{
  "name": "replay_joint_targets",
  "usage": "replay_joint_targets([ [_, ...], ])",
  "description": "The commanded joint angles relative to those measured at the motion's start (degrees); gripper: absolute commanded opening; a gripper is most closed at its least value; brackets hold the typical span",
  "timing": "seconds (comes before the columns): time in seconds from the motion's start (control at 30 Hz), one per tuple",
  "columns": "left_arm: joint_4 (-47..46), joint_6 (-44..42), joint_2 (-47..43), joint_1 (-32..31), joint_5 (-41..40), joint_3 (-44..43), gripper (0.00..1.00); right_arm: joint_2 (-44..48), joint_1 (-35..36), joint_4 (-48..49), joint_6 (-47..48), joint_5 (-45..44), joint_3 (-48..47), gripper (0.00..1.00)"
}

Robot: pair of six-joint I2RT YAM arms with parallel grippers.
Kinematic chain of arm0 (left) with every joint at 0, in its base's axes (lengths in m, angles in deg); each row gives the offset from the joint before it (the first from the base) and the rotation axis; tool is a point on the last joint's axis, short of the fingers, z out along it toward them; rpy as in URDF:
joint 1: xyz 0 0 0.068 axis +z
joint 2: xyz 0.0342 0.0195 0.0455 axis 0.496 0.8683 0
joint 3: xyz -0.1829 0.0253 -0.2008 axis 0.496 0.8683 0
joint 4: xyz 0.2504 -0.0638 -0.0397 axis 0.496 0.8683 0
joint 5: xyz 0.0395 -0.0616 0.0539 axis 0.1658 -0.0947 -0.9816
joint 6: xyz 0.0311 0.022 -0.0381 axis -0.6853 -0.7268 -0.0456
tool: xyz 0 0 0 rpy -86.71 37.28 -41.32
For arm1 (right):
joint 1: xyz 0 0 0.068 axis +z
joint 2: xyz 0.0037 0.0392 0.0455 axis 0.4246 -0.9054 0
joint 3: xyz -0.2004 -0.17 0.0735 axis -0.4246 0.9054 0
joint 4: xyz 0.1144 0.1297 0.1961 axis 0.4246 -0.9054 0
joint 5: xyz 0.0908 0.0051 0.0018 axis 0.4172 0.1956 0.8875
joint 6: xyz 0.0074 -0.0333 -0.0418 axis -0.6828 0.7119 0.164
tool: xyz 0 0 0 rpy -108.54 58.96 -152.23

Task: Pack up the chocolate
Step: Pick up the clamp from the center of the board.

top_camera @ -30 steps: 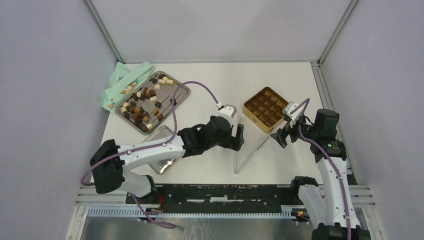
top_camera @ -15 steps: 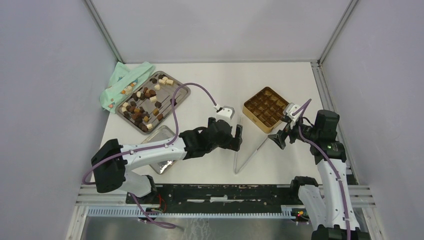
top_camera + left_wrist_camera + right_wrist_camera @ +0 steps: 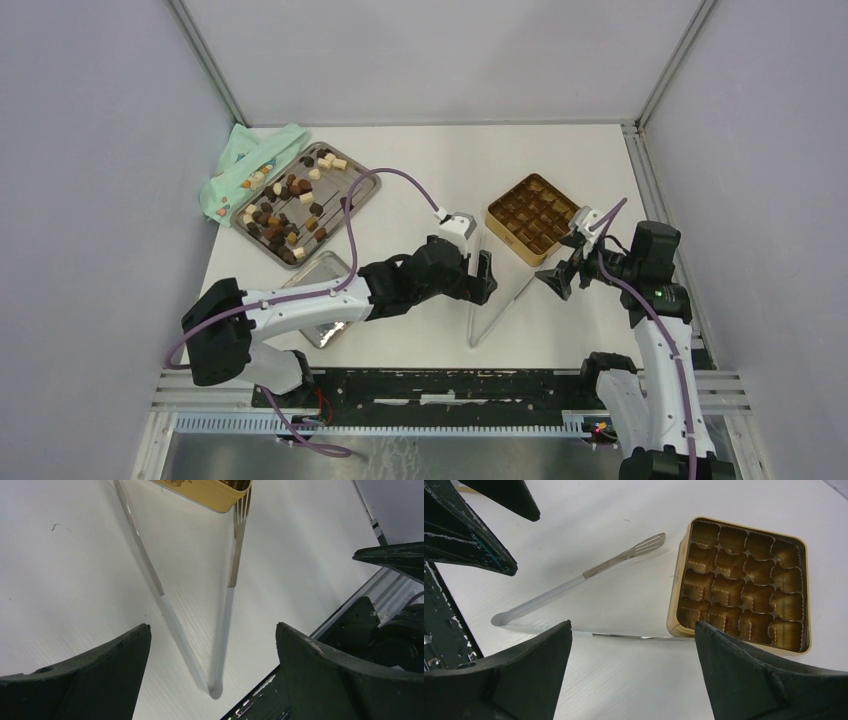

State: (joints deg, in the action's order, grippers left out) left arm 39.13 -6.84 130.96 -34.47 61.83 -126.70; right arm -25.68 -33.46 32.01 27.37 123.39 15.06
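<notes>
Chocolate point(image 3: 292, 186) lies scattered in dark, light-brown and cream pieces on the larger steel tray point(image 3: 366, 186) at the far left of the table point(image 3: 450, 150). The tray's far edge is against a mint-green bag point(image 3: 240, 160). A smaller steel tray point(image 3: 328, 263) sits nearer, partly under the left arm.

Well apart from all that, on the right half, the gold square tin point(image 3: 533, 215) point(image 3: 744, 582) point(image 3: 205, 487) shows its grid of gold-lined compartments. A pair of metal tongs point(image 3: 490, 300) point(image 3: 190, 610) point(image 3: 574, 587) lies flat on the table in a V. Its hinge points toward the arms' bases and one of its two tips reaches the tin's near corner, the slotted tip right against the tin's wall.

The left gripper point(image 3: 483, 275) point(image 3: 212, 630) hangs over the tongs with its fingers spread wide and nothing between them. The right gripper point(image 3: 553, 282) point(image 3: 631, 625) hovers just beside the tin's near corner, fingers likewise wide apart and holding nothing.
</notes>
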Motion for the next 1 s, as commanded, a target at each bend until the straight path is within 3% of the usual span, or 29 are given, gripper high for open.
replay_joint_targets([
  [0.0, -4.8, -0.1, 0.4, -0.1, 2.5, -0.8, 0.98, 0.8, -0.5, -0.5, 0.9, 2.3, 0.4, 0.98],
  [0.27, -3.0, -1.8, -0.9, -0.1, 1.3, -1.0, 0.98, 0.1, -0.6, -1.1, 1.4, 1.8, -1.6, 0.98],
  [0.47, 0.9, 3.1, -1.4, -0.1, -3.7, -1.5, 0.97, 1.6, -0.6, 0.5, 1.3, 1.4, -1.0, 0.98],
  [0.7, 4.5, 4.5, 2.3, 0.0, -7.4, -3.2, 0.96, 3.5, -0.6, 6.3, -4.7, -5.0, 1.3, 0.98],
  [0.97, 8.3, 2.7, 11.7, -0.1, -9.1, -8.4, 0.85, 2.3, -0.6, 4.3, -0.8, -6.4, 2.8, 0.98],
])
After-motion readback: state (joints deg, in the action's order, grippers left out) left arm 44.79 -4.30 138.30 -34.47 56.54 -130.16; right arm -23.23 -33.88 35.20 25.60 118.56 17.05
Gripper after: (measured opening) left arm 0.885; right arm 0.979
